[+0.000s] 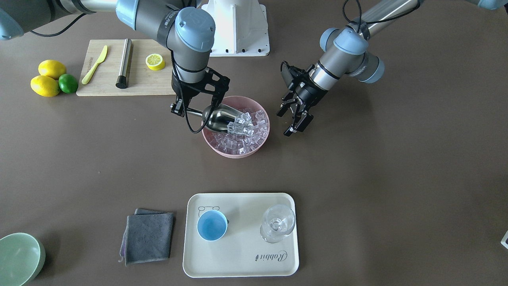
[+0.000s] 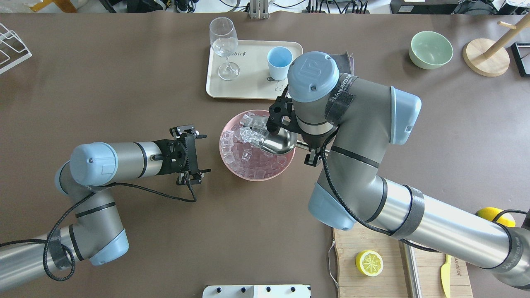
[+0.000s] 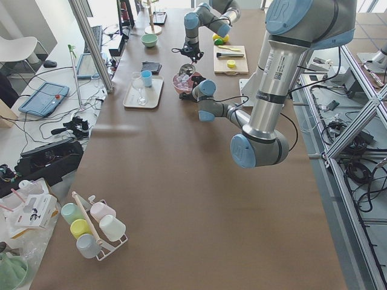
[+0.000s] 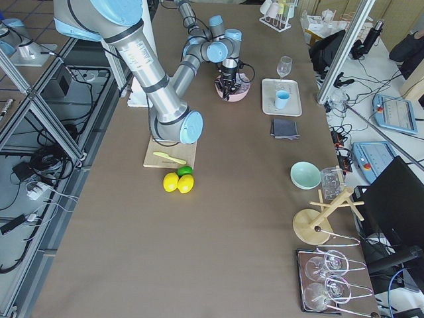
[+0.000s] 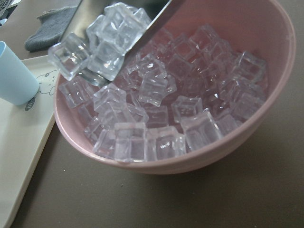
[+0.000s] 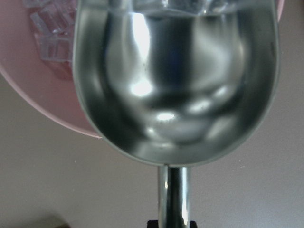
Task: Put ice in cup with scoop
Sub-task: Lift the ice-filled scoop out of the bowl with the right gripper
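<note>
My right gripper (image 1: 183, 110) is shut on the short handle of the steel scoop (image 1: 219, 118). The scoop's trough (image 2: 278, 140) hangs tilted over the pink bowl (image 1: 234, 154), and several clear ice cubes (image 1: 241, 124) lie at its mouth. More ice (image 5: 180, 109) fills the bowl. In the right wrist view the scoop (image 6: 175, 80) fills the frame, cubes at its far lip. My left gripper (image 1: 282, 124) stands open and holds nothing, just beside the bowl. The light-blue cup (image 1: 212, 225) stands upright on the cream tray (image 1: 238, 254).
A clear stemmed glass (image 1: 278, 223) shares the tray. A grey cloth (image 1: 149, 236) lies beside it, and a pale green bowl (image 1: 18, 258) sits at the corner. The cutting board (image 1: 119, 83) holds a steel rod (image 1: 124, 63), a knife and half a lemon, with lemons and a lime alongside.
</note>
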Robot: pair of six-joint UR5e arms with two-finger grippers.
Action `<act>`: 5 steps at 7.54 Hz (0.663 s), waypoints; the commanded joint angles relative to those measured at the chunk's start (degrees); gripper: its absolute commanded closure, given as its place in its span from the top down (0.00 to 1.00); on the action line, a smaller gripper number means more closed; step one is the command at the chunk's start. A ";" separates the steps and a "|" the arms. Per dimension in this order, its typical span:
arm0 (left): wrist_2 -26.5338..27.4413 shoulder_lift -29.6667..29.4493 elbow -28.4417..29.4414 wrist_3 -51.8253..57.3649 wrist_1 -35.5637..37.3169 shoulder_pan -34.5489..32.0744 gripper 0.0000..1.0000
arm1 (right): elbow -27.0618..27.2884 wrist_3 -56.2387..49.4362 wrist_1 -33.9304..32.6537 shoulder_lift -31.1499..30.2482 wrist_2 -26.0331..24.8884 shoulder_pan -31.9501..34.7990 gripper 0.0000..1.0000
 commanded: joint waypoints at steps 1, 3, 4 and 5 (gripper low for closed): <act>-0.52 -0.63 -0.08 0.00 0.11 -0.20 0.98 | 0.05 3.54 5.64 -1.38 2.72 2.21 0.00; -0.53 -1.25 -0.08 0.09 0.47 -0.29 0.98 | 0.13 7.06 10.84 -2.62 2.73 2.56 0.00; -0.61 -1.16 -0.08 0.09 0.47 -0.29 0.98 | 0.05 8.03 12.25 -2.89 2.64 2.74 0.00; -0.61 -1.16 -0.08 0.09 0.47 -0.29 0.98 | 0.39 9.08 13.92 -3.24 2.64 3.09 0.00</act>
